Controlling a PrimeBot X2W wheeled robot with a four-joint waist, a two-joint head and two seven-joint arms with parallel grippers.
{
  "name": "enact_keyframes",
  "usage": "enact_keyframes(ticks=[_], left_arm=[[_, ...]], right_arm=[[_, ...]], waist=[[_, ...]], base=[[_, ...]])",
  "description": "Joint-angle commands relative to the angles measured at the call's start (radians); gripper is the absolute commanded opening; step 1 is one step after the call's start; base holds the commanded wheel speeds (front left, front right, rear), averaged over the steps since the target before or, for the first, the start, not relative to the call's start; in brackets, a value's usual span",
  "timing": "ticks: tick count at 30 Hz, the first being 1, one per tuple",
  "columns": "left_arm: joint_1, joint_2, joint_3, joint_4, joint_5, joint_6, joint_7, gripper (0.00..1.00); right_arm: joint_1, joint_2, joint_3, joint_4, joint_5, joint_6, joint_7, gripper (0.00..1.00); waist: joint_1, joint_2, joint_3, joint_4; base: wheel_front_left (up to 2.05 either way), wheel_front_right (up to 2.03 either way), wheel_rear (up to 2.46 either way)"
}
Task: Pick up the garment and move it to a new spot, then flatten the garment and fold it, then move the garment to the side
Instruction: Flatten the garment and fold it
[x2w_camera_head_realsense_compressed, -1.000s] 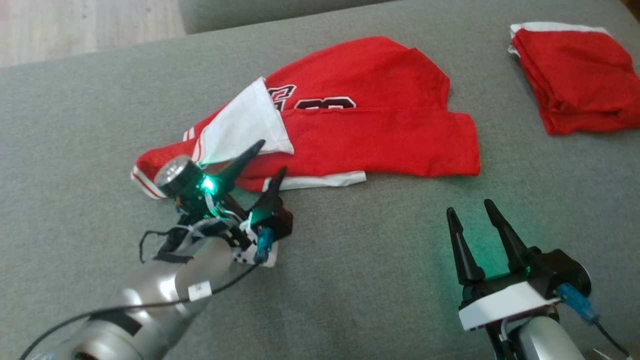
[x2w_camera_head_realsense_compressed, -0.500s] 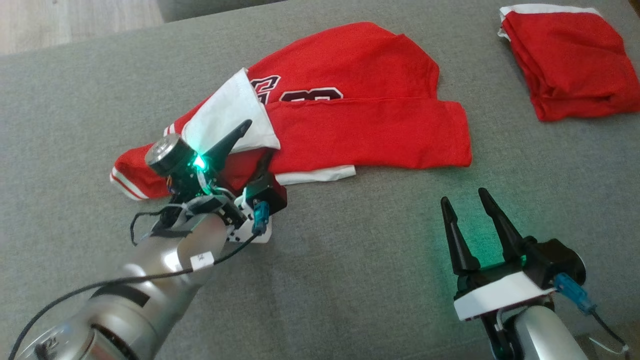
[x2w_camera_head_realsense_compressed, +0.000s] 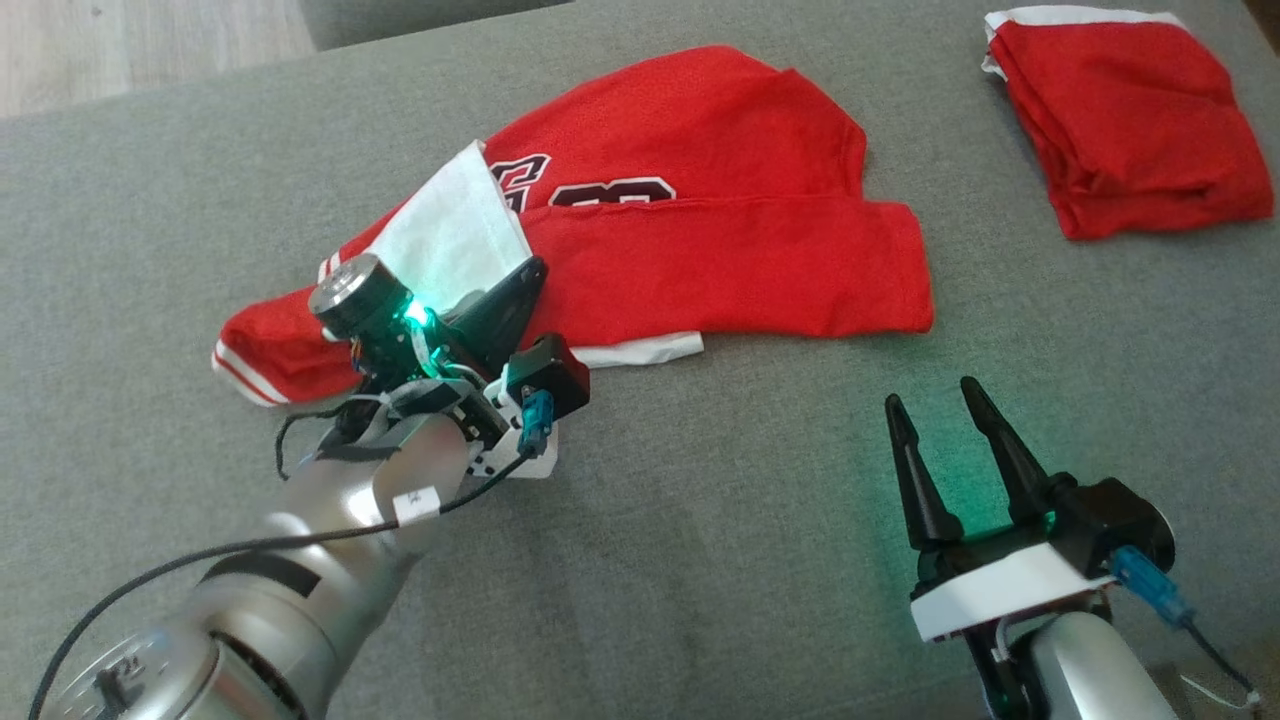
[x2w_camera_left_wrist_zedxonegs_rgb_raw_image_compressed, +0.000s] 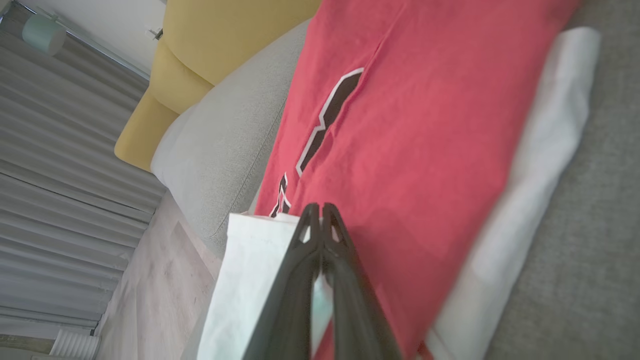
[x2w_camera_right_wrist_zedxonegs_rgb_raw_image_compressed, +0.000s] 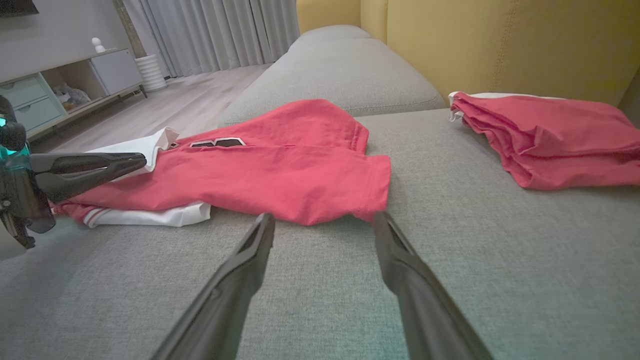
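The garment (x2w_camera_head_realsense_compressed: 700, 270) is a red jersey with dark, white-edged lettering and a turned-up white flap (x2w_camera_head_realsense_compressed: 450, 235), lying partly folded on the grey sofa seat (x2w_camera_head_realsense_compressed: 700, 500). My left gripper (x2w_camera_head_realsense_compressed: 535, 268) sits at the jersey's near left end, its fingers shut together on the lower corner of the white flap. In the left wrist view the closed fingertips (x2w_camera_left_wrist_zedxonegs_rgb_raw_image_compressed: 316, 207) meet over the edge where white flap (x2w_camera_left_wrist_zedxonegs_rgb_raw_image_compressed: 250, 280) and red cloth (x2w_camera_left_wrist_zedxonegs_rgb_raw_image_compressed: 425, 150) join. My right gripper (x2w_camera_head_realsense_compressed: 930, 392) stands open over bare seat, short of the jersey's right end (x2w_camera_right_wrist_zedxonegs_rgb_raw_image_compressed: 350, 185), nothing between its fingers (x2w_camera_right_wrist_zedxonegs_rgb_raw_image_compressed: 250, 265).
A second red garment (x2w_camera_head_realsense_compressed: 1130, 130), folded, lies at the far right of the seat near the yellow backrest (x2w_camera_right_wrist_zedxonegs_rgb_raw_image_compressed: 500, 45). Wood floor (x2w_camera_head_realsense_compressed: 100, 50) lies beyond the seat's far left edge. A low cabinet (x2w_camera_right_wrist_zedxonegs_rgb_raw_image_compressed: 60, 85) stands across the room.
My left gripper's fingers, spread wide over the white flap before, have come together on its corner. The right gripper has stayed open and still. The head camera has shifted slightly.
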Motion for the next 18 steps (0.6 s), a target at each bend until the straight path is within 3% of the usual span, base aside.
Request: enact_keyframes(ticks=[1, 10, 13, 18], left_arm=[[-0.037, 0.011, 0.016, -0.006, -0.013, -0.001, -0.004, 0.0], [-0.035, 0.014, 0.05, -0.075, -0.074, -0.007, -0.024, 0.0], [-0.043, 0.052, 0.076, -0.147, -0.1, -0.013, -0.029, 0.0], [-0.077, 0.162, 0.1, -0.299, -0.104, -0.019, -0.031, 0.0]], right_arm=[[-0.014, -0.01, 0.017, -0.025, 0.002, -0.001, -0.003, 1.0], [-0.011, -0.003, -0.003, -0.023, 0.026, -0.001, -0.003, 1.0], [-0.029, -0.005, -0.032, -0.019, 0.044, -0.001, -0.003, 1.0], [-0.103, -0.035, -0.063, 0.033, 0.098, -0.001, -0.003, 1.0]], waist=[[0.0, 0.0, -0.005, 0.004], [0.0, 0.0, -0.028, 0.039], [0.0, 0.0, -0.025, 0.056], [0.0, 0.0, -0.012, 0.073]], base=[[0.0, 0.0, 0.0], [0.0, 0.0, 0.0], [0.0, 0.0, 0.0], [0.0, 0.0, 0.0]])
